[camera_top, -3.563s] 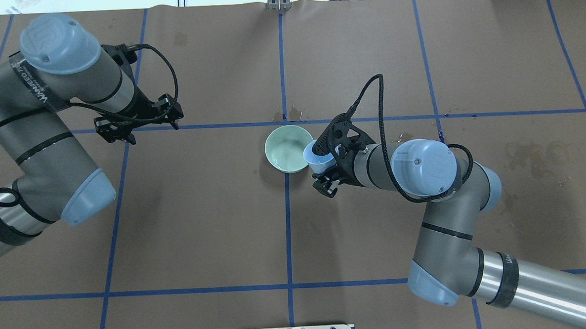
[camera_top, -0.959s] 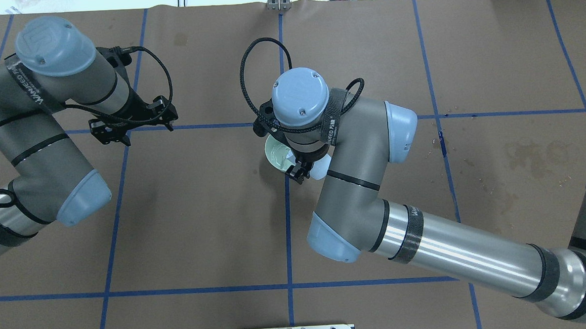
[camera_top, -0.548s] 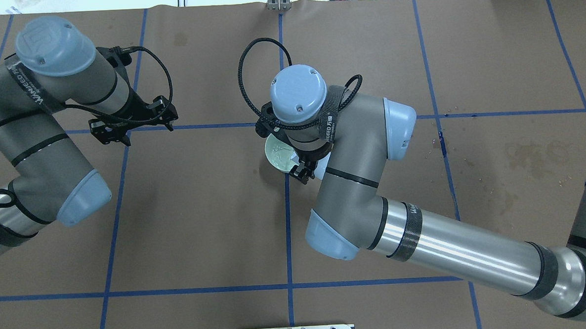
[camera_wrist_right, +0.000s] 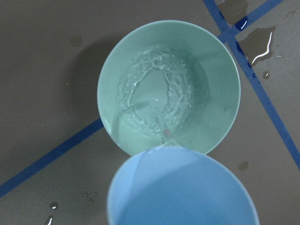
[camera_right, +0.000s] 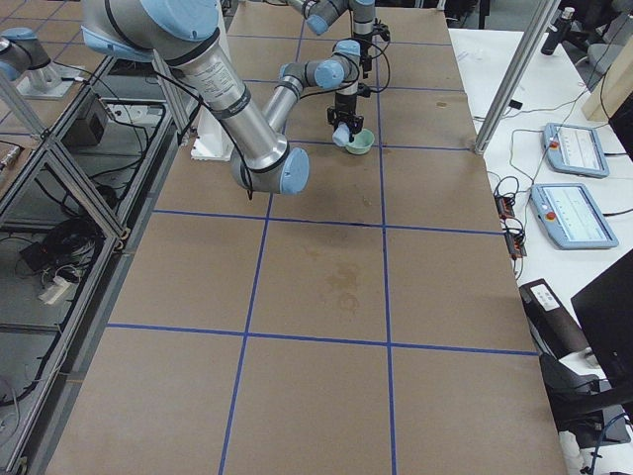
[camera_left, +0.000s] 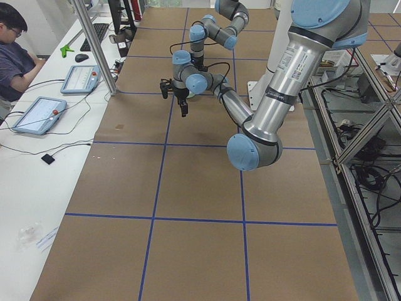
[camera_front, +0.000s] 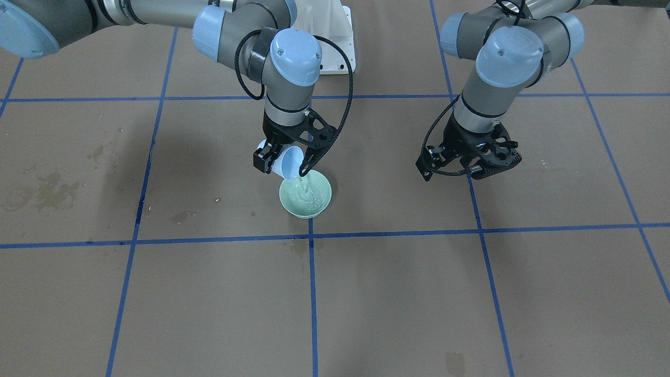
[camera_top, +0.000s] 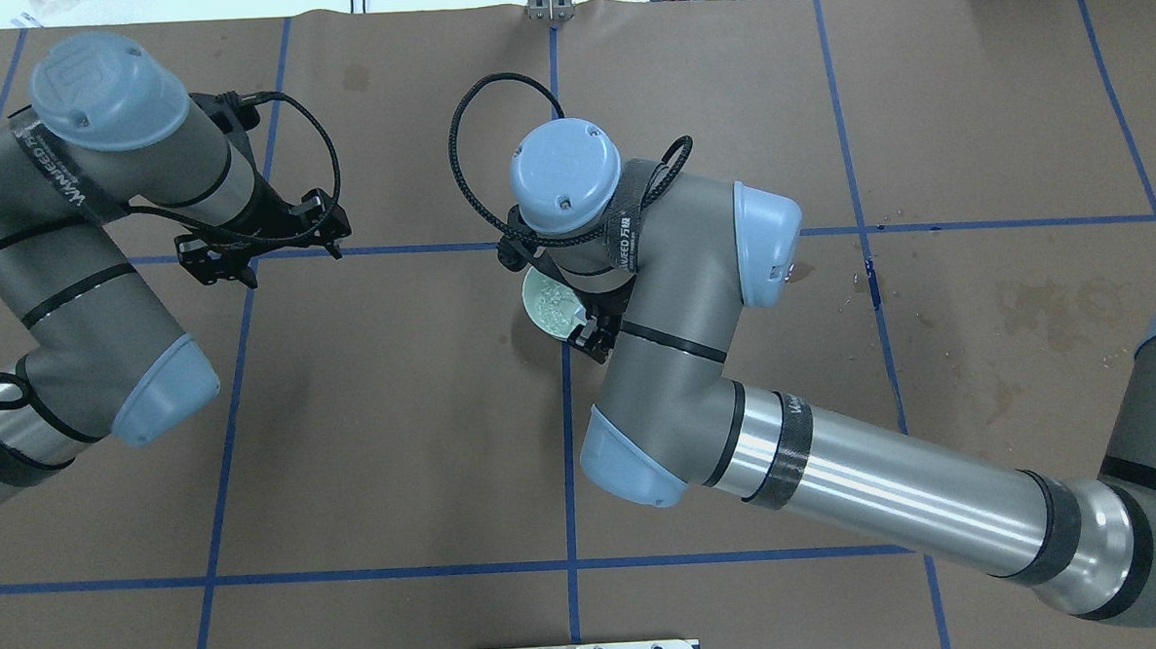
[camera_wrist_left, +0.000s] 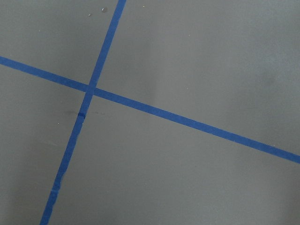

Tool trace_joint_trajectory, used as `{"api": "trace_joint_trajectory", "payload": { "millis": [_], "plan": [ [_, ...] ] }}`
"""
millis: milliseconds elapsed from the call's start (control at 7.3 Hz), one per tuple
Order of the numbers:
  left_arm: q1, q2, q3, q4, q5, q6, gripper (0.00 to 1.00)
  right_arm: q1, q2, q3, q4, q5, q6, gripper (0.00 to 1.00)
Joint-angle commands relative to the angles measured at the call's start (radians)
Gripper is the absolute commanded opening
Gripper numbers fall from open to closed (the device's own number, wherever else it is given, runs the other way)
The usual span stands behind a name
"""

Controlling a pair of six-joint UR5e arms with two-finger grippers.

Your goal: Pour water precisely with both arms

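My right gripper (camera_front: 282, 161) is shut on a light blue cup (camera_front: 287, 159) and holds it tilted above a pale green bowl (camera_front: 287, 203). A thin stream of water (camera_front: 302, 180) runs from the cup's lip into the bowl. In the right wrist view the cup (camera_wrist_right: 183, 187) fills the bottom edge, and the water (camera_wrist_right: 154, 93) ripples inside the bowl (camera_wrist_right: 225, 65). From overhead the right arm's wrist hides the cup and most of the bowl (camera_top: 546, 301). My left gripper (camera_front: 468, 162) hangs open and empty above the table, well away from the bowl; its own camera sees only paper and tape.
Brown paper with blue tape lines (camera_wrist_left: 89, 89) covers the table. Dark damp stains (camera_front: 47, 191) mark the paper, and small puddles (camera_wrist_right: 258, 42) lie by the tape crossing beside the bowl. A white pedestal (camera_front: 335, 47) stands at the robot's base. A person (camera_left: 15, 56) sits at the side desk.
The right arm carried the cup from beside the bowl to above it and tipped it. In the last second the wrist shifted slightly left and water began rippling in the bowl. Left arm still.
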Motion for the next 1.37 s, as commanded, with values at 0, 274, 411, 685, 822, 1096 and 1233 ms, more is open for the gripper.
{"api": "trace_joint_trajectory", "payload": {
  "millis": [0, 274, 411, 685, 822, 1096, 1233],
  "plan": [
    [0.0, 0.0, 0.0, 0.0, 0.0, 0.0, 1.0, 0.003, 0.016, -0.01, 0.008, 0.002, -0.004, 0.0],
    [0.0, 0.0, -0.002, 0.0, 0.0, 0.0, 1.0, 0.034, -0.017, 0.034, 0.114, 0.038, 0.017, 0.0],
    [0.0, 0.0, -0.002, 0.0, 0.0, -0.002, 1.0, 0.043, -0.056, 0.074, 0.148, 0.041, 0.032, 0.0],
    [0.005, 0.002, 0.002, -0.006, 0.002, -0.005, 1.0, 0.078, -0.178, 0.15, 0.34, 0.044, 0.116, 0.0],
    [0.011, 0.0, 0.0, -0.008, 0.003, -0.009, 1.0, 0.106, -0.244, 0.189, 0.439, 0.041, 0.138, 0.0],
    [0.04, -0.04, 0.014, -0.037, 0.005, -0.003, 1.0, 0.213, -0.393, 0.31, 0.543, -0.021, 0.199, 0.0],
    [0.067, -0.055, 0.018, -0.076, 0.008, -0.011, 1.0, 0.283, -0.468, 0.348, 0.579, -0.052, 0.201, 0.0]
  ]
}}
